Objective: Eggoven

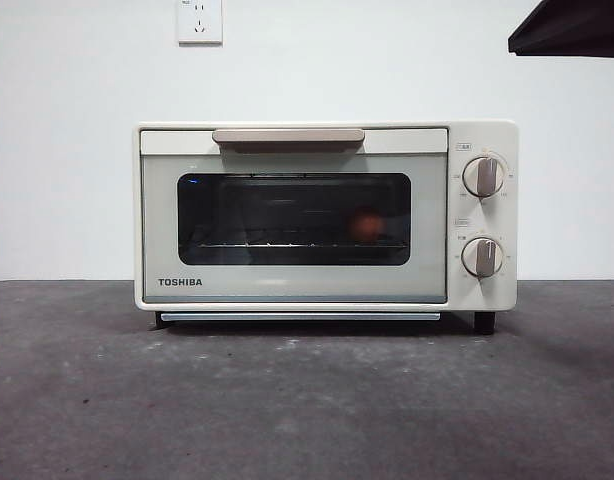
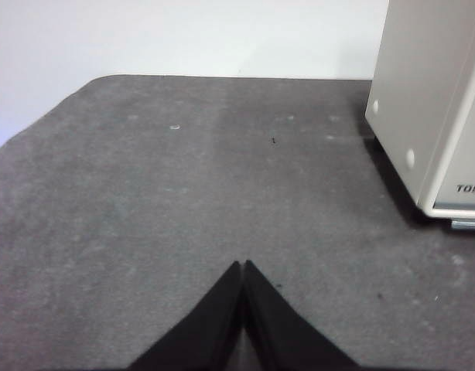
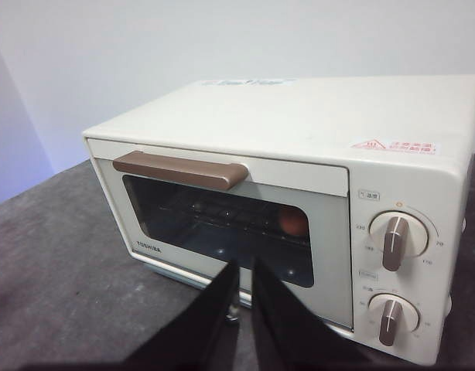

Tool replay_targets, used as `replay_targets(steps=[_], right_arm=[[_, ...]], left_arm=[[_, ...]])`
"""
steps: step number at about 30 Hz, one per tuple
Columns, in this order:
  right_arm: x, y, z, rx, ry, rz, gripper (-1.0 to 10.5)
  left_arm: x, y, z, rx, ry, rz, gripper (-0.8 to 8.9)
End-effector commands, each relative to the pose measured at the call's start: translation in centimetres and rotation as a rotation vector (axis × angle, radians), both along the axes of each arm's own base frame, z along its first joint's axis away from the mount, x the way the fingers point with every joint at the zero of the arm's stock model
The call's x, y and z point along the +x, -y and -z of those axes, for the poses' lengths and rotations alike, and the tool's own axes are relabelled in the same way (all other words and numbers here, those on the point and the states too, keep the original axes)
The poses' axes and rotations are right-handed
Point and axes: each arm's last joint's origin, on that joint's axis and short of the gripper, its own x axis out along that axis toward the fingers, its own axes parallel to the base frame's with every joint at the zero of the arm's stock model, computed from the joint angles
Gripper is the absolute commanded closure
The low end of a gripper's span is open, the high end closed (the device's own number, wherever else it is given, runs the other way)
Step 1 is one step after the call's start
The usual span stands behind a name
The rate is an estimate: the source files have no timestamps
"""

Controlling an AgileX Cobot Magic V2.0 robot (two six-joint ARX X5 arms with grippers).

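The cream TOSHIBA toaster oven [image 1: 297, 215] stands on the dark table with its door closed. Through the dark glass window the reddish-brown egg [image 1: 364, 225] sits on the inner rack toward the right. The right wrist view shows the oven [image 3: 299, 147] from above the front, with the egg [image 3: 294, 222] behind the glass. My right gripper [image 3: 241, 267] is shut and empty, in the air in front of the oven door. My left gripper [image 2: 243, 265] is shut and empty over bare table, to the left of the oven's side [image 2: 431, 100].
The tan handle [image 1: 288, 136] runs along the door's top edge. Two knobs [image 1: 483, 177] sit on the oven's right panel. A wall socket [image 1: 199, 20] is on the white wall behind. A black arm part [image 1: 572, 25] shows at the top right corner.
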Motion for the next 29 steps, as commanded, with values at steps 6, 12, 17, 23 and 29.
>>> replay_targets(steps=[6,12,17,23,29], right_arm=[[0.0,-0.1,0.0,-0.001,0.009,-0.008,9.4],[0.0,-0.1,0.0,-0.001,0.010,-0.008,9.4],[0.0,-0.1,0.0,-0.001,0.010,-0.008,9.4],[-0.6,1.2,-0.5,-0.003,0.046,0.051,9.4],[-1.7,4.2,-0.4,-0.029,0.047,0.141,9.4]], left_arm=[[0.1,0.0,1.0,-0.041,-0.029,-0.010,8.06],[0.1,0.0,1.0,-0.041,-0.029,-0.010,8.06],[0.1,0.0,1.0,-0.041,-0.029,-0.010,8.06],[0.1,0.0,1.0,-0.041,-0.029,-0.010,8.06],[0.1,0.0,1.0,-0.041,-0.029,-0.010,8.06]])
